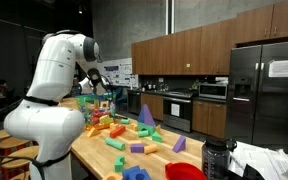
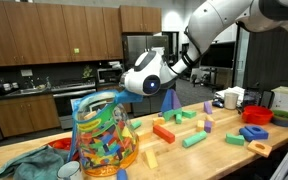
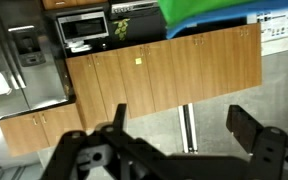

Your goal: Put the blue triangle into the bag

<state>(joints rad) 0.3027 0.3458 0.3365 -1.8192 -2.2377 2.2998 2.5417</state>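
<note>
Wooden worktop in a kitchen, seen lengthwise in an exterior view and strewn with blocks of many colours. The white arm rises at the left edge and bends toward the far end, where the bag stands, filled with more blocks. The blue triangle stands upright near the right edge, about midway along the worktop, touching neither arm nor bag. A red bowl sits at the near end, beside a white cloth at the near right corner. In an exterior view from the opposite end, the clear bag stands at the near edge with its mouth open upward, and a teal rag lies at the near left corner. The arm enters from the upper right, and its white wrist hangs above the bag without touching it. The triangle stands by the far edge, behind red and green blocks and apart from the bag. A mug stands farther along that edge. In the wrist view, the gripper shows two dark fingers spread wide at the lower edge, with nothing between them. Beyond them are wooden cabinets, a microwave and a steel fridge. A green-and-blue shape crosses the top edge, and it is part of the bag.
</note>
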